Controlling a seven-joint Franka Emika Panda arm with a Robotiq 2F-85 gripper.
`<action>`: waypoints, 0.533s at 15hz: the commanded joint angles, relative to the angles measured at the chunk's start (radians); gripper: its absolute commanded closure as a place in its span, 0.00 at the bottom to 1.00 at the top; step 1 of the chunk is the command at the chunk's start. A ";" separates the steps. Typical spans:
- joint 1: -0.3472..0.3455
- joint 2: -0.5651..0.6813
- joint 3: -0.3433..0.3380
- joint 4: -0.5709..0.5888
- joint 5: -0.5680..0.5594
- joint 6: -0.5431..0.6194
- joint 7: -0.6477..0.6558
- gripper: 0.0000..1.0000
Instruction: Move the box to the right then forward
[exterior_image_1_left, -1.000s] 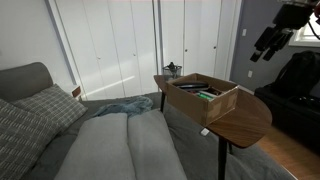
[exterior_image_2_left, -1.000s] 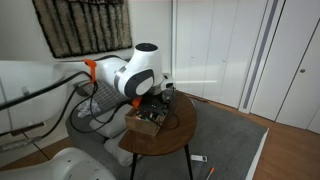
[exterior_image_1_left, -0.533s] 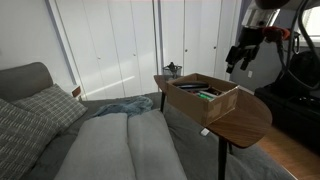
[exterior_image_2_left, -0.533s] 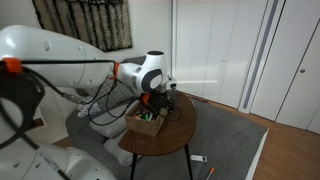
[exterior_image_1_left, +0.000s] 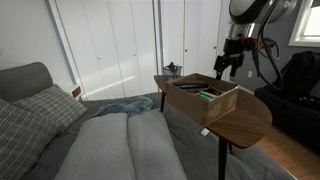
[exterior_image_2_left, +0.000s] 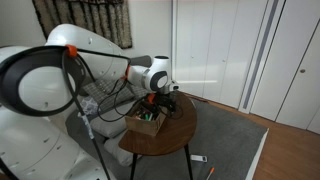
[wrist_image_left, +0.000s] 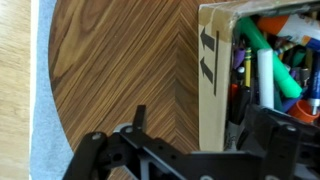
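The white, seven-jointed robot arm (exterior_image_1_left: 250, 10) reaches in from above and bends down at the wrist, so that its black two-fingered hand (exterior_image_1_left: 228, 66) points straight down at the far end of the shallow tan cardboard box (exterior_image_1_left: 220, 105). In an exterior view the arm stretches out level from its bulky white base, and the hand (exterior_image_2_left: 160, 100) hangs well above the box (exterior_image_2_left: 147, 123). In the wrist view the hand (wrist_image_left: 200, 135) is spread wide and holds nothing. One dark finger (wrist_image_left: 140, 118) stands over the bare wood, and the box's outer wall (wrist_image_left: 213, 85), printed with two black arrows, runs up between the fingers. No finger touches the cardboard.

The box sits on the round, dark wooden table (exterior_image_1_left: 248, 122), filling much of its top, with green, yellow and dark pens (wrist_image_left: 262, 60) packed inside. A small dark glass-like object (exterior_image_1_left: 172, 70) stands on the table's far edge, just behind the box.

A second ago the hand was high and a little off to one side; half a second ago it was nearer but short of the box. It now stands lower, right over the box's end. The box and the glass object lie where they lay before.
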 joint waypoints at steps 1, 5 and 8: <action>0.007 0.031 0.017 0.016 0.008 0.009 -0.007 0.28; 0.017 0.039 0.019 0.011 0.025 0.010 -0.034 0.56; 0.016 0.040 0.008 0.003 0.040 0.010 -0.059 0.77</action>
